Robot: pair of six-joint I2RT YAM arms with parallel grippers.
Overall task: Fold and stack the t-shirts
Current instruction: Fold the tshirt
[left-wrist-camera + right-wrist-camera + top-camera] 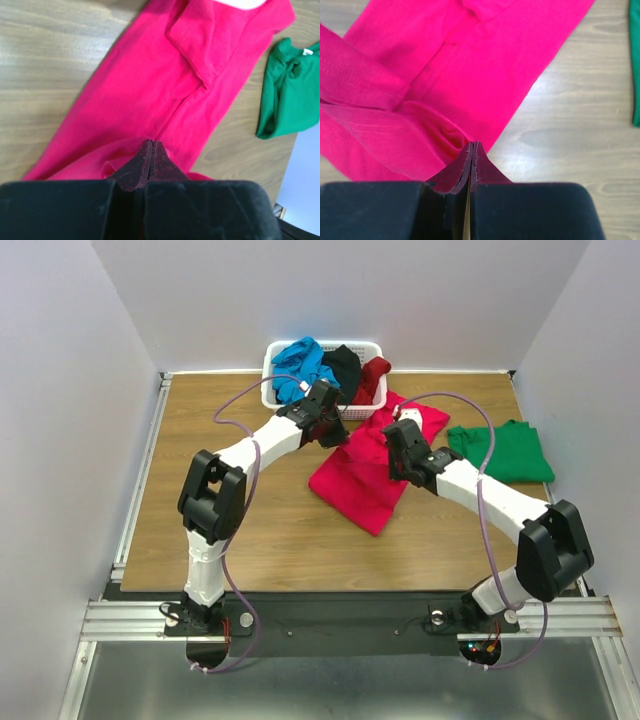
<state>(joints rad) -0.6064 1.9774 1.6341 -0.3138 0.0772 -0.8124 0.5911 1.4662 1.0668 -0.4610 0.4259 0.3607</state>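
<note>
A bright pink-red t-shirt (362, 475) lies partly folded on the wooden table, in the middle. My left gripper (335, 430) is shut on its far left edge and holds that edge raised; the cloth also shows in the left wrist view (150, 90). My right gripper (397, 448) is shut on the shirt's right edge; the cloth also shows in the right wrist view (435, 85). A green t-shirt (502, 451) lies folded at the right, also in the left wrist view (292, 95). Blue (300, 365), black (344, 364) and dark red (374, 375) t-shirts sit in the basket.
A white lattice basket (275, 352) stands at the table's far edge, against the back wall. White walls close in the left, right and back. The table (260, 530) is bare wood in front of the pink-red shirt.
</note>
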